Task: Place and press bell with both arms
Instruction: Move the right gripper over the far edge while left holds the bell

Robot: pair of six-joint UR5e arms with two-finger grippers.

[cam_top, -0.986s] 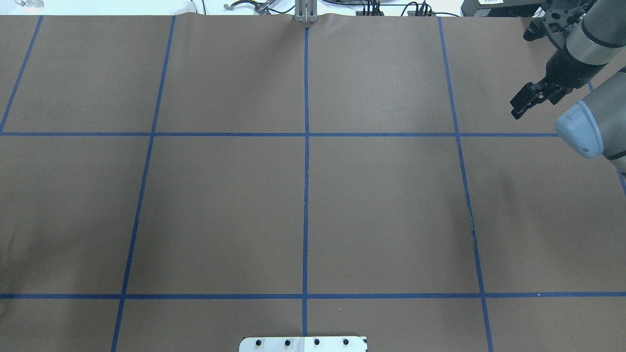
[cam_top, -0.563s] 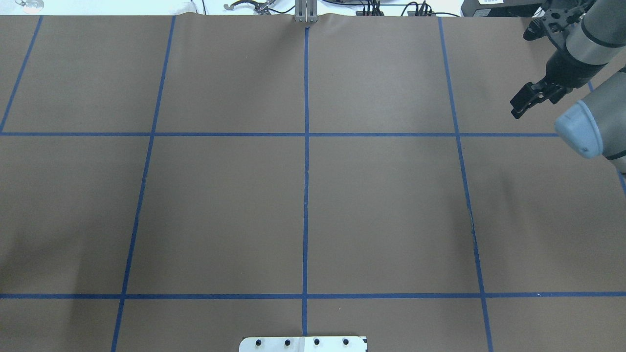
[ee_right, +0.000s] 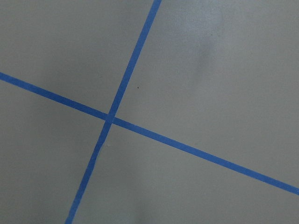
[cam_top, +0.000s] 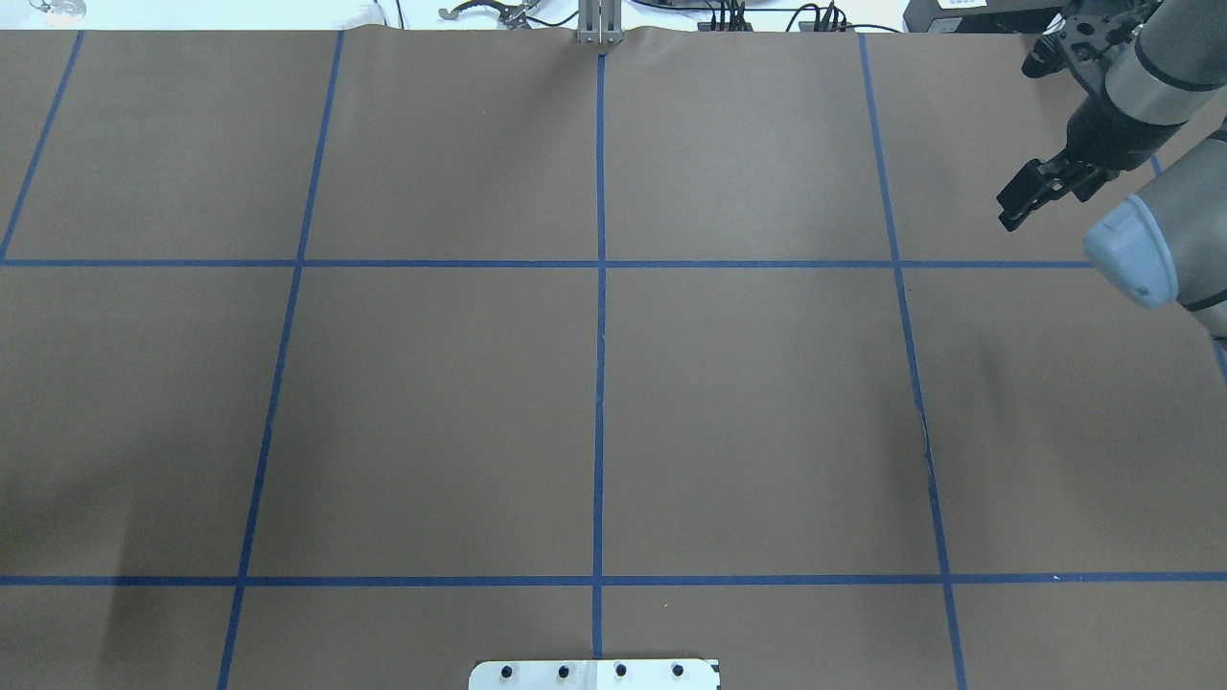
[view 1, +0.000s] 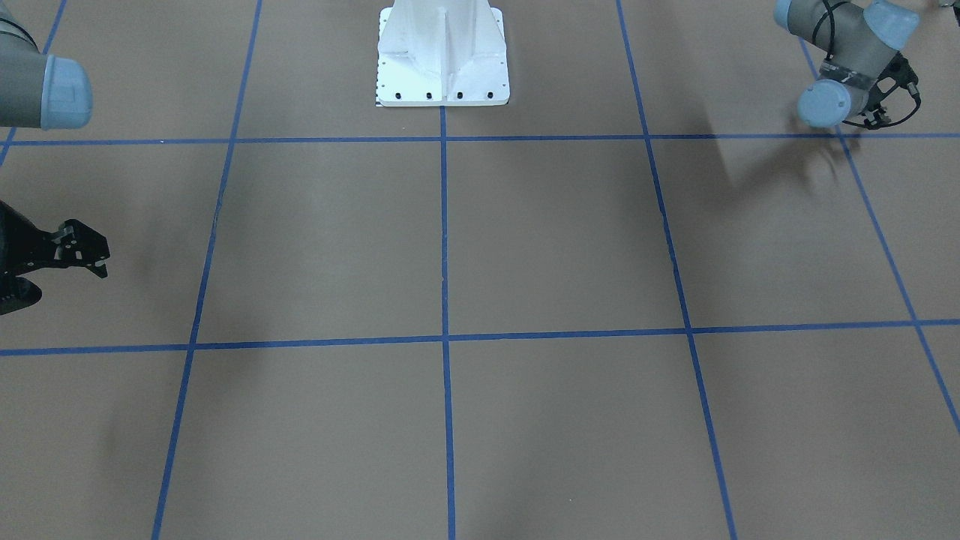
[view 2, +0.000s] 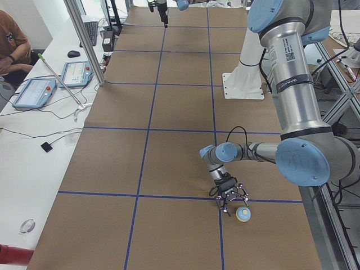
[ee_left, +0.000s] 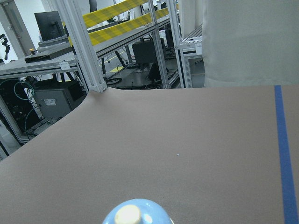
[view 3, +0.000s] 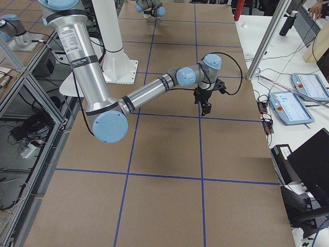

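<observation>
The bell (view 2: 243, 214), light blue with a cream button, stands on the brown table near the robot-side edge, at the robot's left end. Its top shows at the bottom of the left wrist view (ee_left: 138, 213). My left gripper (view 2: 228, 206) hangs low, just beside the bell; it is open. My right gripper (cam_top: 1007, 217) is open and empty above the far right part of the table. It also shows in the front view (view 1: 99, 264) and the right side view (view 3: 206, 110). The bell is out of the overhead view.
The white pedestal (view 1: 442, 60) stands at the robot-side middle. Blue tape lines (cam_top: 599, 383) divide the brown table cover. An operators' bench with tablets (view 2: 34, 93) and metal posts (view 2: 84, 45) runs along the far edge. A person (view 2: 8, 48) sits there.
My right gripper and arm have stayed in place. Nothing has visibly changed in the overhead view.
</observation>
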